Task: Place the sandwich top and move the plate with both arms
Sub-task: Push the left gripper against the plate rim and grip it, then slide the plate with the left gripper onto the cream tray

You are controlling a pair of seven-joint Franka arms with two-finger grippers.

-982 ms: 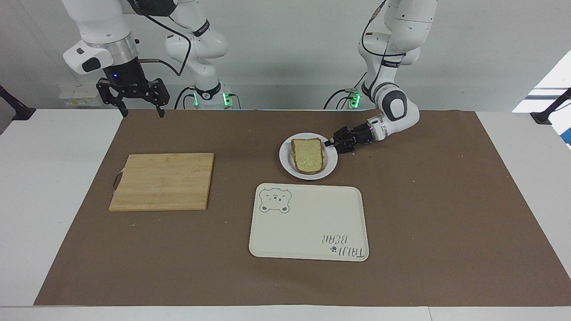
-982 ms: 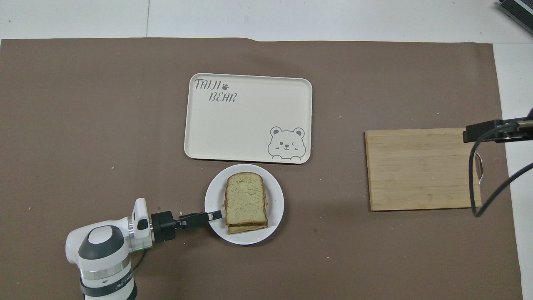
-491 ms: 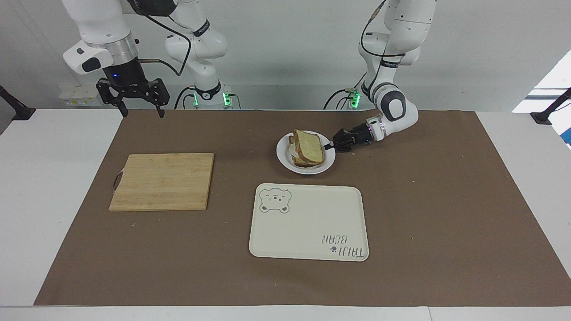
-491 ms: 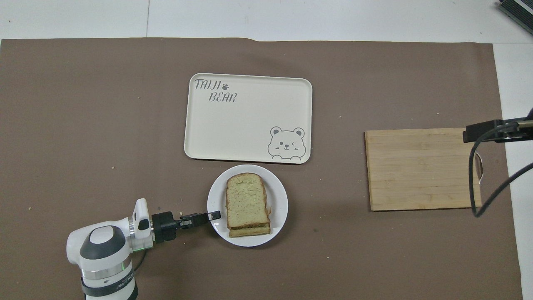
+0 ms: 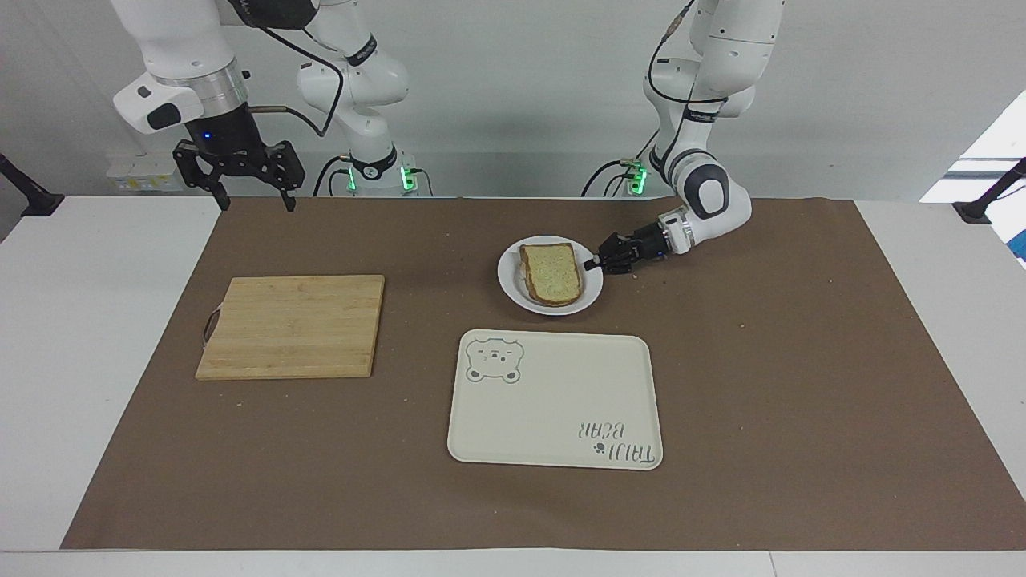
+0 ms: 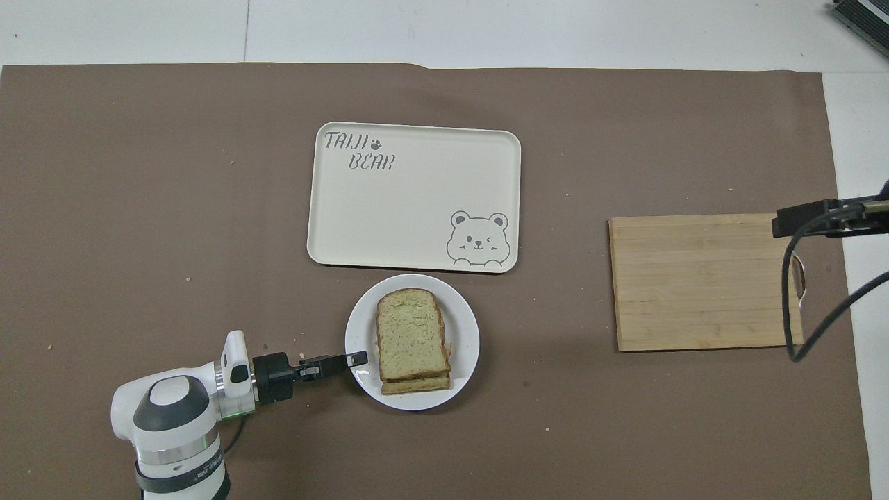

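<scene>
The left gripper (image 5: 593, 262) pinches the white plate's (image 5: 510, 280) rim at its right edge, frame centre; the sandwich top (image 5: 550, 272) lies on it. The right gripper (image 5: 251, 196), spread wide upper left, waits well apart.

The board (image 5: 292, 326) looks like pale, matt wood. The mat (image 5: 801, 385) seems matt brown paper. The plate (image 5: 510, 282) looks smooth and glossy.

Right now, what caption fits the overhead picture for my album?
Left gripper grips the sandwich plate beside the bear tray.
</scene>
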